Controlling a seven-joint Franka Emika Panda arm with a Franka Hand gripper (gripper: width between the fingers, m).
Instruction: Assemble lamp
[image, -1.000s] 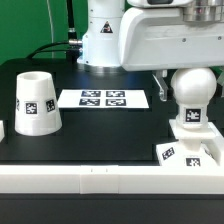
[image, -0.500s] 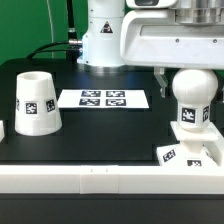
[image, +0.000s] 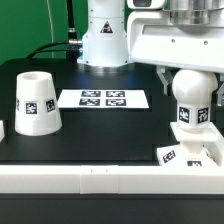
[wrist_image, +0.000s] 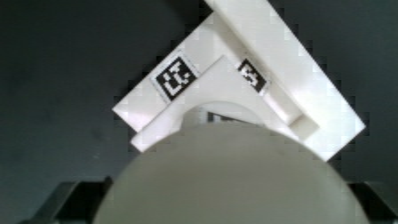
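Note:
The ball-headed bulb (image: 191, 100) stands upright on the flat square base (image: 203, 148) at the exterior view's right. My gripper (image: 189, 77) hangs over the bulb's head, jaws closed on the ball's sides. In the wrist view the bulb's round head (wrist_image: 222, 175) fills the space between my dark fingers (wrist_image: 75, 200), with the tagged base (wrist_image: 267, 75) beyond it. The tapered shade (image: 35, 102) stands alone at the exterior view's left, mouth down.
The marker board (image: 103, 99) lies flat between shade and bulb. The robot's white pedestal (image: 104, 40) stands behind it. A white rail (image: 90, 181) runs along the table's near edge.
My gripper and wrist have turned over the bulb. The bulb stays standing on the base. The shade has not moved.

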